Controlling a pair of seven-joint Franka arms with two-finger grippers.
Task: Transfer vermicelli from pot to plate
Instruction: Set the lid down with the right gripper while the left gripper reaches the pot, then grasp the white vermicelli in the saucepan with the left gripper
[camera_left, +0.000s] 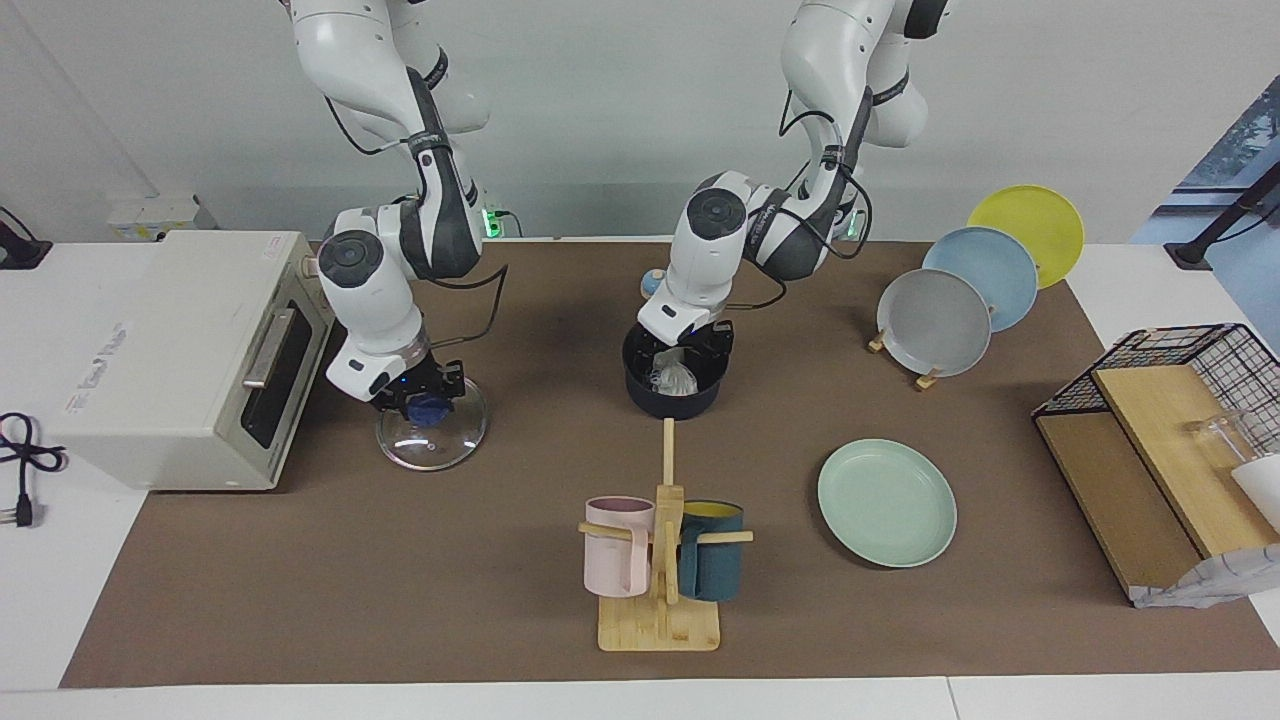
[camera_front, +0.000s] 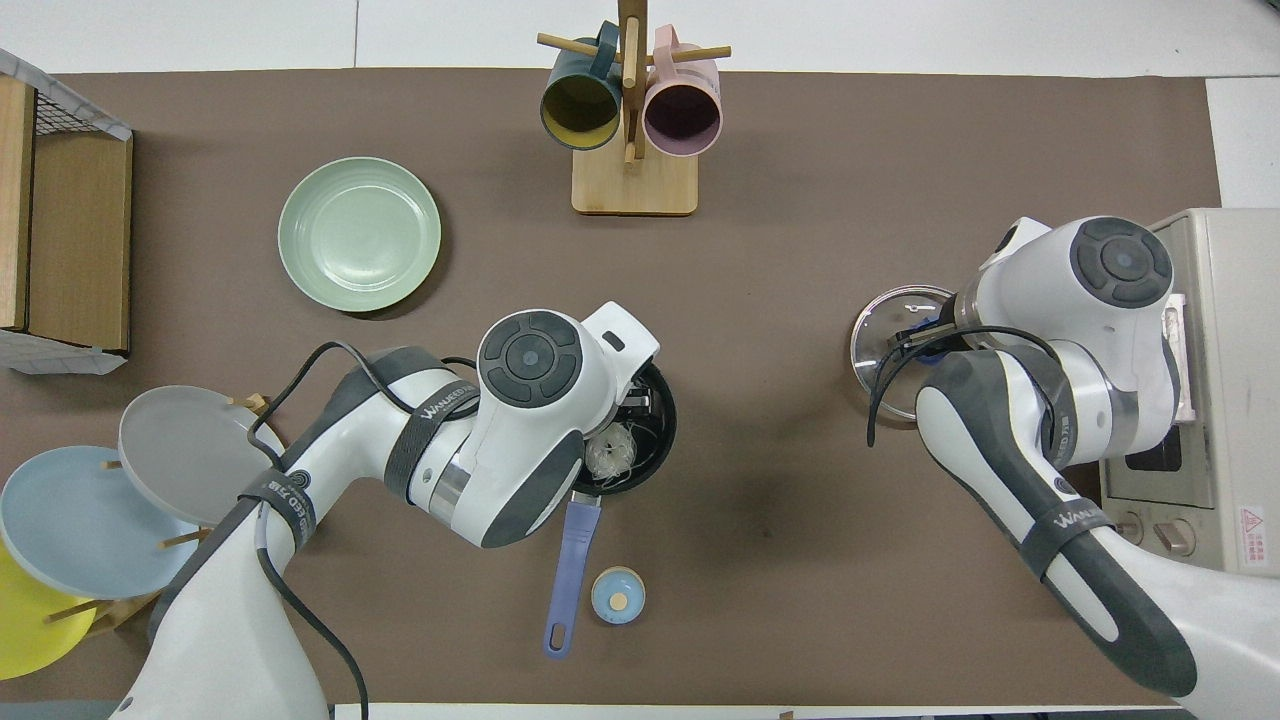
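Down inside the pot (camera_left: 673, 392), near the counter's (camera_left: 450, 580) middle, the left tool (camera_left: 682, 368) sits over the vermicelli (camera_left: 676, 380), which lies in the pot; whether its fingers are closed on the clump I cannot tell. The plate (camera_left: 886, 503) lies farther from the robots, toward the left arm's end. The right tool (camera_left: 425, 400) is clamped on the glass lid's (camera_left: 432, 428) blue knob, beside the toaster oven (camera_left: 180, 355).
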